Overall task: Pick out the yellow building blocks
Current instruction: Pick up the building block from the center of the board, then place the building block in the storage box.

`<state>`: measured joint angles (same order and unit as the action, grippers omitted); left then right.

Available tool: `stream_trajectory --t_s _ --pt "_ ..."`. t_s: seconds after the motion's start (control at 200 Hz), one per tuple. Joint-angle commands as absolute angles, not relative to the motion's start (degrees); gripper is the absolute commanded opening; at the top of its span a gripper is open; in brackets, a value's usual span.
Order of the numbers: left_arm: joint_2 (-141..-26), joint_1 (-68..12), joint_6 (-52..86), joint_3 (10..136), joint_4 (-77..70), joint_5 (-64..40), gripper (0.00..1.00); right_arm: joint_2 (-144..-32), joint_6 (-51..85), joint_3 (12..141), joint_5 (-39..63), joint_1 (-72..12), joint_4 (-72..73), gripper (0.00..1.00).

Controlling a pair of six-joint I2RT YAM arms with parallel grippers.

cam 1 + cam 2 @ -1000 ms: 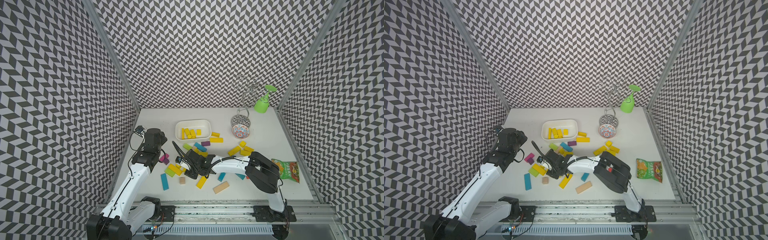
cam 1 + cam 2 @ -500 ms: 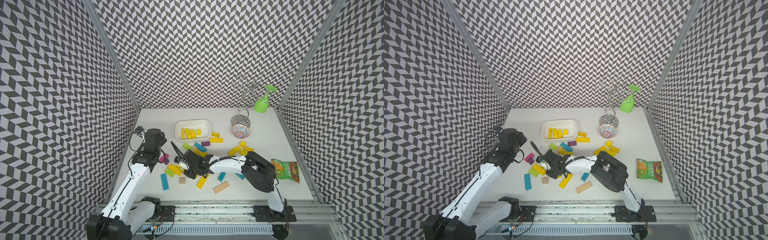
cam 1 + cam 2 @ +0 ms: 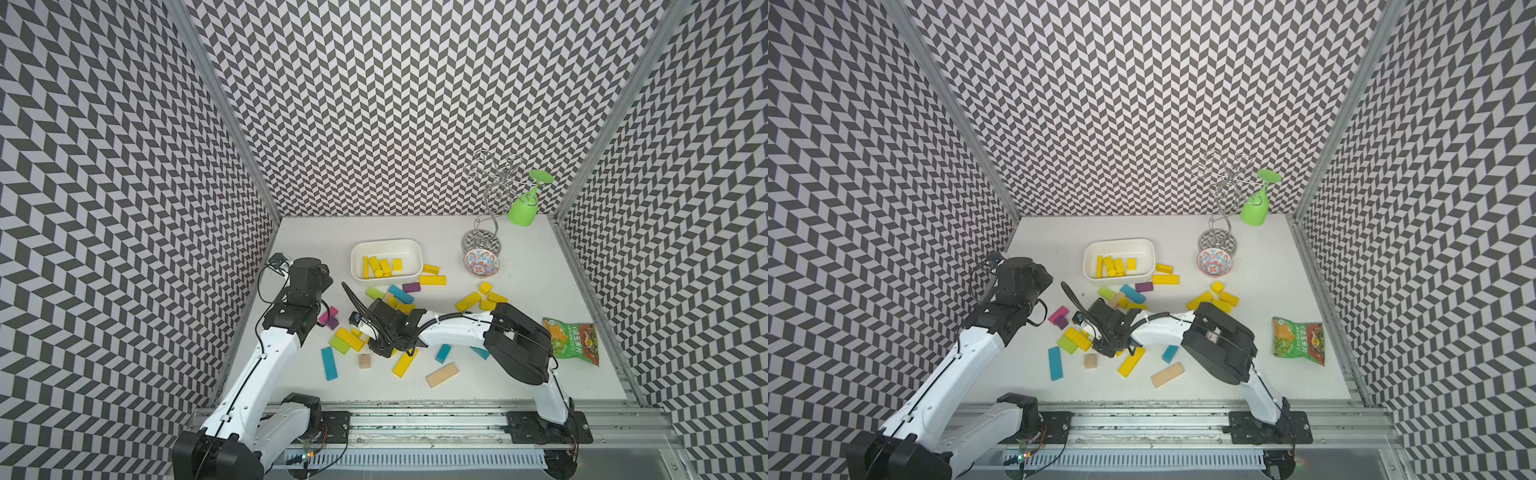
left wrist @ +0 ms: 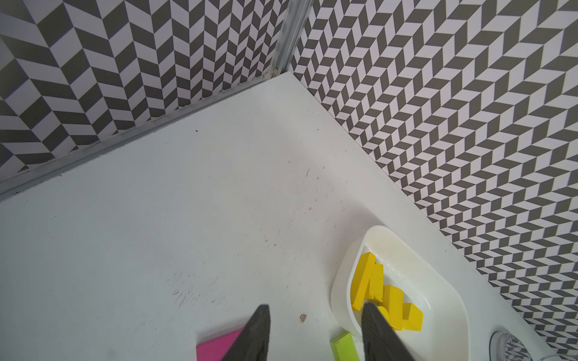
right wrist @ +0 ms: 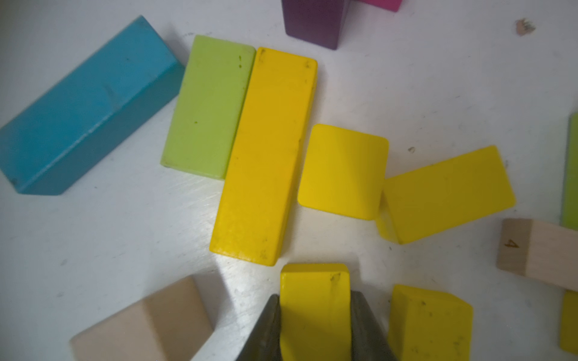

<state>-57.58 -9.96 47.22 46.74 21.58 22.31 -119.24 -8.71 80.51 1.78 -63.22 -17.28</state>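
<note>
In both top views a white tub [image 3: 384,242] sits toward the back of the worktop [image 3: 519,374], with a handful of yellow building blocks [image 3: 379,266] lying inside it. Two yellow bars [image 3: 432,280] lie just beside the tub, on the side of the patterned bowl [image 3: 481,262]. A yellow cluster [image 3: 478,297] sits well past them on that same side. In front of the tub, coloured and bare wooden blocks are scattered, with more yellow ones among them. The right gripper [image 3: 383,348] is down in that scatter. The left arm [image 3: 270,357] stands on the tub's other side, away from the bowl.

From the left wrist, the left gripper [image 4: 314,308] has its jaws released, standing apart with a lime block on the worktop between them. The tub lies just beyond one fingertip [image 4: 373,318], yellow blocks piled at its near end. A pink block [image 4: 219,345] peeks out by the other fingertip.

From the right wrist, the jaws are clenched on a short yellow brick [image 5: 314,281], one pad against each side. I cannot tell whether it is off the worktop. Near it a long yellow bar [image 5: 266,156] lies flush against a lime block [image 5: 208,109], with a yellow square [image 5: 342,172] and a yellow slab [image 5: 447,193] on the bar's other side. A teal bar [image 5: 87,109], a purple block [image 5: 312,22] and a pale wooden block [image 5: 144,325] lie around them.
</note>
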Motion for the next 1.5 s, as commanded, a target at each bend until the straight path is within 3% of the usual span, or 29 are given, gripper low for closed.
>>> stream_trajectory --t_s 0.0,0.245,0.456,0.736,1.107,1.372,1.492 --pt "-56.45 -9.6 46.82 48.16 22.37 23.38 0.49 -112.6 -7.89 80.89 0.54 -63.32 -15.09 0.06" --pt "-57.17 -9.49 46.53 47.59 18.29 16.79 0.47 -103.54 -1.07 76.48 -0.36 -61.2 -11.87 0.05" --pt "-59.93 -9.49 41.25 45.27 13.27 8.58 0.48 -102.51 6.93 79.44 0.03 -52.64 -10.8 0.04" --pt "-65.27 -9.49 33.93 45.35 12.31 1.85 0.48 -113.36 13.24 89.77 -1.62 -42.06 -10.73 0.04" --pt "-69.71 -10.77 30.32 44.5 14.55 1.71 0.52 -129.48 13.94 104.61 -4.57 -37.92 -12.68 0.05" --pt "-74.82 -16.64 29.37 43.36 15.48 5.1 0.57 -132.53 14.92 106.0 -2.82 -37.18 -11.78 0.22" --pt "-78.01 -18.99 29.0 43.1 15.08 6.21 0.59 -132.58 15.05 106.08 -2.41 -37.18 -11.57 0.34"
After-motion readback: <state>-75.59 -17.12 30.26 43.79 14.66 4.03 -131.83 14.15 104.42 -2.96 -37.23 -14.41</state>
